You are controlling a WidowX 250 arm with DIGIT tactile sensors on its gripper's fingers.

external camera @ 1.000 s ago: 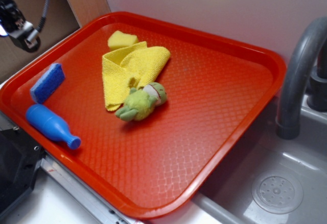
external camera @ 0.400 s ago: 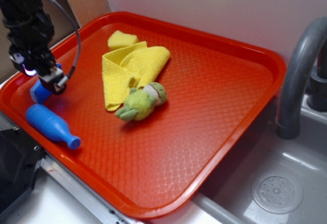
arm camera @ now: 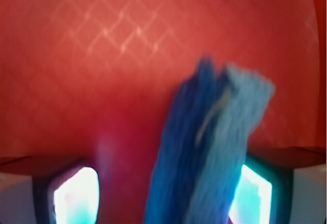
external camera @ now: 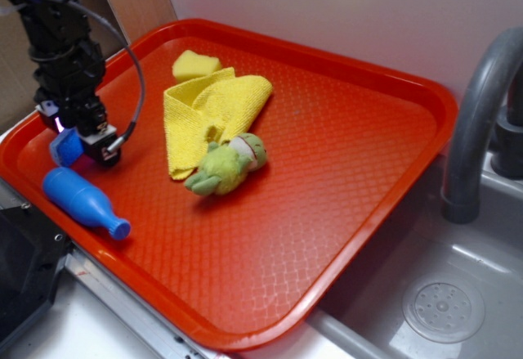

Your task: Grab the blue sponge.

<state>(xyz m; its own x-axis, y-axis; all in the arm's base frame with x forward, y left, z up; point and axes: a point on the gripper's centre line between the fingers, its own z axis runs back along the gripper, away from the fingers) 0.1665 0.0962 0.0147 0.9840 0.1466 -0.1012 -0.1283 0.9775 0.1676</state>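
I see the sponge point(arm camera: 209, 147) standing between my gripper's point(external camera: 78, 145) spread fingers; it looks light and soft, so I would squeeze its long sides.

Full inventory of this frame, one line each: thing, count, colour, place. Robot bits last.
tray: 1, red, on the counter beside the sink, holds all the small items
blue sponge: 1, blue, tray's left edge, between the gripper's fingers; wrist view shows it standing on edge
bottle: 1, blue plastic, lying on its side at the tray's front-left
yellow sponge: 1, yellow, tray's far side
cloth: 1, yellow, folded, mid-tray, next to the yellow sponge
plush toy: 1, green, against the cloth's near edge
faucet: 1, grey, right of the tray
sink: 1, grey, lower right, with round drain
gripper: 1, black, down on the blue sponge; open
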